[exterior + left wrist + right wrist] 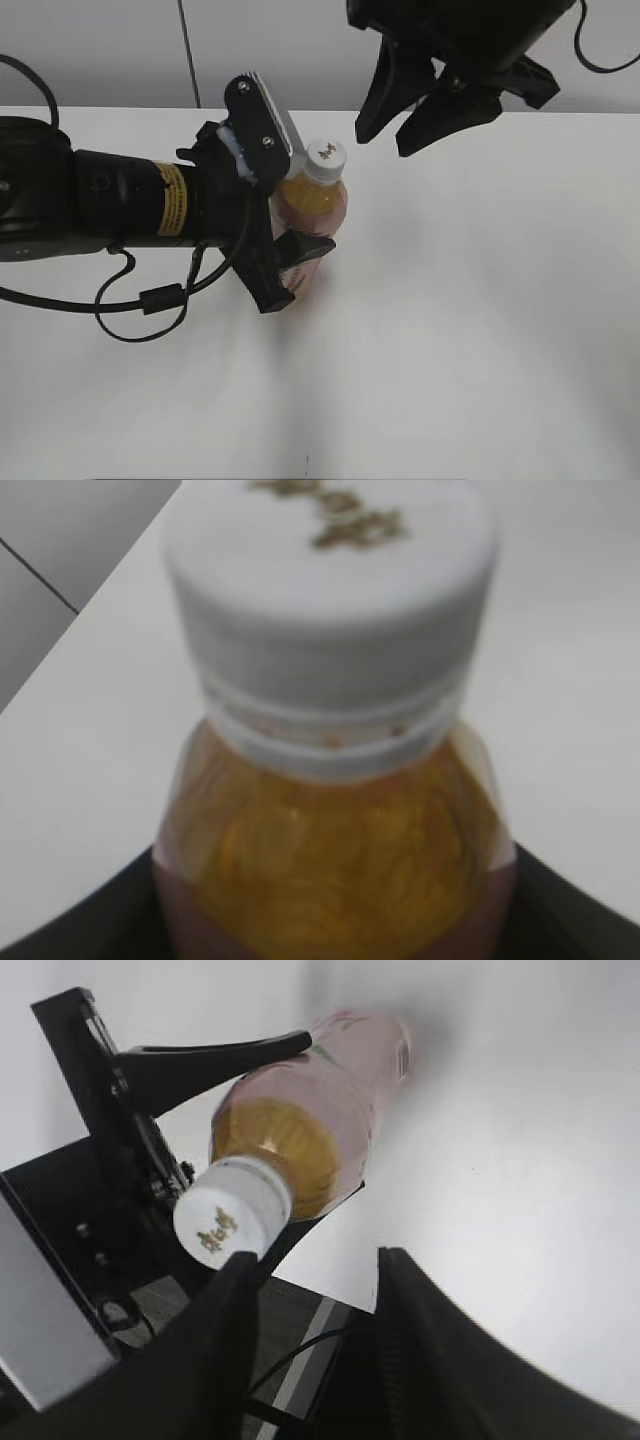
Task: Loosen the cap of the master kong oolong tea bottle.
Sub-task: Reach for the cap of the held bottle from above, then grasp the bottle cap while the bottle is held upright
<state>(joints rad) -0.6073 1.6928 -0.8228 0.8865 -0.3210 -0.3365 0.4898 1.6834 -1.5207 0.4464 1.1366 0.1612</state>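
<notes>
The master kong oolong tea bottle (312, 215) is held tilted above the white table, amber tea showing above its pink label. Its white cap (326, 154) with a small dark mark sits on top. My left gripper (290, 262) is shut on the bottle's body from the left. The left wrist view shows the cap (330, 600) and the bottle's shoulder (335, 865) close up, with dark fingers at both lower corners. My right gripper (384, 140) is open and empty, above and to the right of the cap. In the right wrist view the cap (232, 1215) lies just beyond the left finger of the right gripper (315, 1260).
The white table (480, 300) spreads to the right and front. A grey wall with a dark seam (188, 50) runs behind it. A black cable (140, 300) loops under my left arm on the table.
</notes>
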